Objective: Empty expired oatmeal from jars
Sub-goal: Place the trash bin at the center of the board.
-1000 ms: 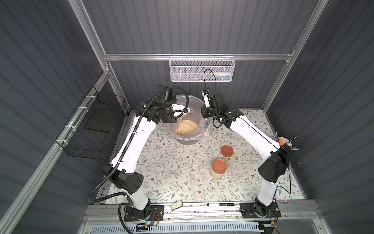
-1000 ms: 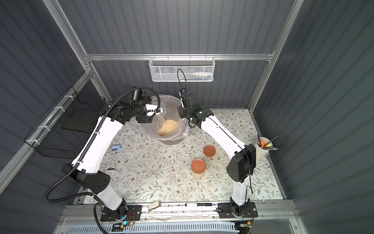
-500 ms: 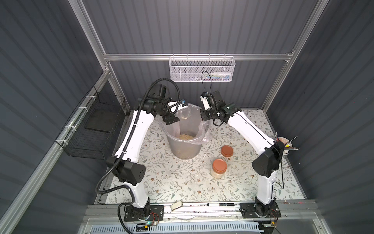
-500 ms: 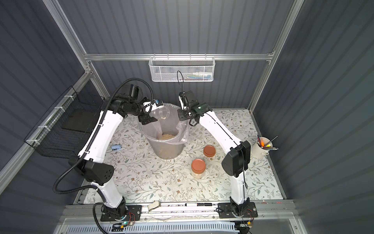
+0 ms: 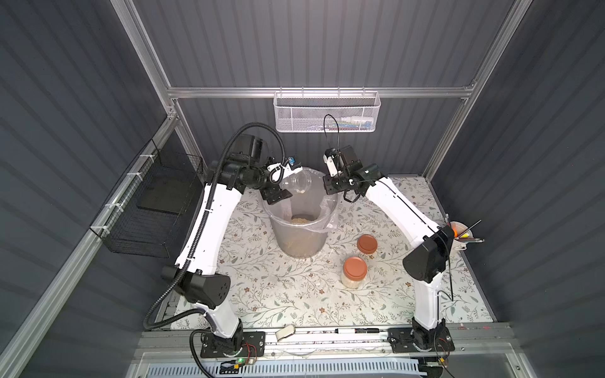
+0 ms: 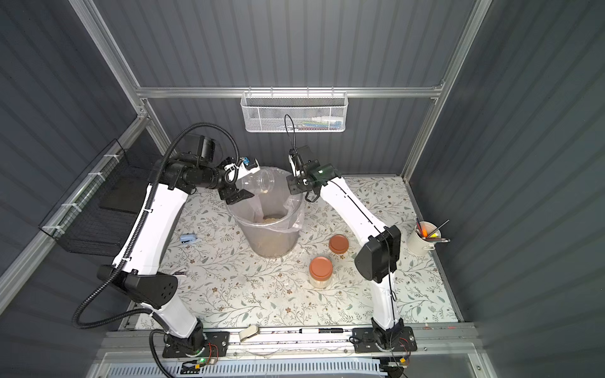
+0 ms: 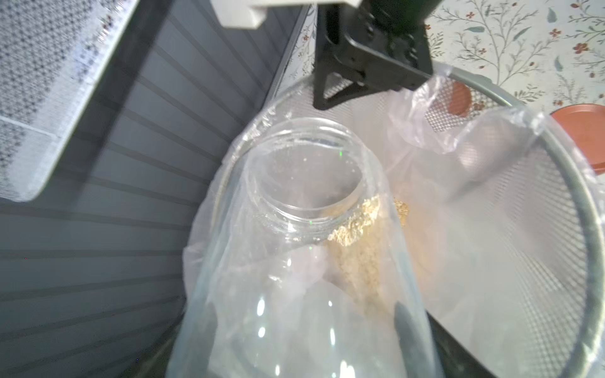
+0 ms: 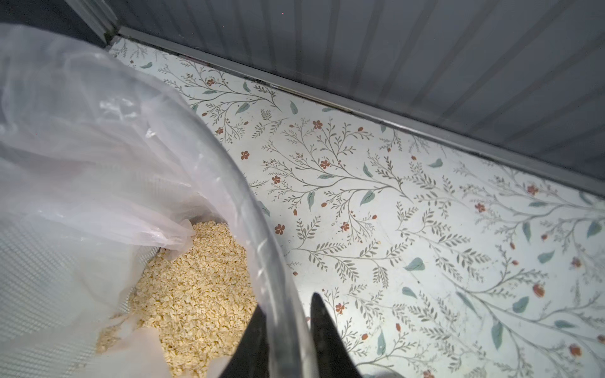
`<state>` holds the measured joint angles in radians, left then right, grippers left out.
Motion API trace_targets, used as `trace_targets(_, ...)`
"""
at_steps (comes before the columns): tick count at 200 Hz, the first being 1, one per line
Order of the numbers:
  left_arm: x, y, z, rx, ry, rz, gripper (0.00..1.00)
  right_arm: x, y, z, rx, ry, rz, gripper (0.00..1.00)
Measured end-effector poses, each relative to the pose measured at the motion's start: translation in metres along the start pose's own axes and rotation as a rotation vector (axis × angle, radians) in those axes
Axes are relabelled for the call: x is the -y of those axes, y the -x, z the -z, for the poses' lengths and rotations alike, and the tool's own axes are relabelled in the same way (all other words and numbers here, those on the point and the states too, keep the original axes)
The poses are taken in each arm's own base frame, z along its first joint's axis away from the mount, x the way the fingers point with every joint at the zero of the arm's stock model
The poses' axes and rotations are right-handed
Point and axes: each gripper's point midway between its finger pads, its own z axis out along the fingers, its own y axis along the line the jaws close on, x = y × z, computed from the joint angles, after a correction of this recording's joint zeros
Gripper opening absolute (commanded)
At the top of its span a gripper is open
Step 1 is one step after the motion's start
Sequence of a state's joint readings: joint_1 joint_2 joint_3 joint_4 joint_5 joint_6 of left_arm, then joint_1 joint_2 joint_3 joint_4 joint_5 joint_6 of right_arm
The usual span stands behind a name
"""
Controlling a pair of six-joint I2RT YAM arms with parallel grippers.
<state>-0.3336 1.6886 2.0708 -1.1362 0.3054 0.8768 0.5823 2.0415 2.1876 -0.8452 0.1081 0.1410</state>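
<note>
While the left hand (image 5: 285,182) grips the clear glass jar (image 5: 300,184) tipped over the tall grey plastic-lined bin (image 5: 301,243) so pale oatmeal flakes (image 8: 196,294) drop inside, the right hand (image 8: 285,302) straddles its rim, seemingly steadying it, though pinched or loose I cannot tell.

Both top views high overhead, whole table (image 5: 262,288) shared. Wrist views close, both looking into bin (image 7: 530,261).

I see my left tool (image 5: 284,184) gripping an open clear jar (image 5: 300,183), tipped over the far-left rim of the lined bin (image 5: 296,240), with oatmeal (image 5: 302,220) lying inside the bin. My right tool (image 5: 328,189) sits at its far-right rim. Near right, a lidded jar (image 5: 354,273) stands on the surface (image 5: 262,288).
</note>
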Motion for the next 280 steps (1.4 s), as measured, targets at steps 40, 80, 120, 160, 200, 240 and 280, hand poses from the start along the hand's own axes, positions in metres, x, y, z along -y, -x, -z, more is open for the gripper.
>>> trace_targets(40,0.012,-0.024,-0.018,-0.094,-0.068,0.087,0.0,0.009,-0.001,0.0,-0.009,-0.021,0.011,0.61)
trace_targets(80,-0.012,-0.005,-0.001,-0.065,0.018,0.08,0.0,0.017,-0.005,0.0,-0.027,-0.042,0.013,0.93)
trace_targets(120,-0.01,-0.006,0.002,0.029,0.05,0.152,0.0,0.018,-0.003,0.003,-0.027,-0.011,-0.01,0.99)
trace_targets(160,-0.009,-0.018,0.018,0.107,0.038,0.27,0.0,0.023,0.019,0.033,0.046,0.03,-0.038,0.99)
trace_targets(200,0.0,-0.015,0.031,0.185,0.027,0.325,0.0,0.018,0.044,0.082,0.166,0.095,-0.044,0.97)
trace_targets(240,-0.009,-0.011,0.042,0.164,0.006,0.393,0.0,-0.002,0.049,0.113,0.229,0.221,-0.032,0.94)
trace_targets(280,-0.01,-0.028,0.011,-0.02,-0.017,0.433,0.0,-0.027,0.045,0.108,0.218,0.308,-0.022,0.93)
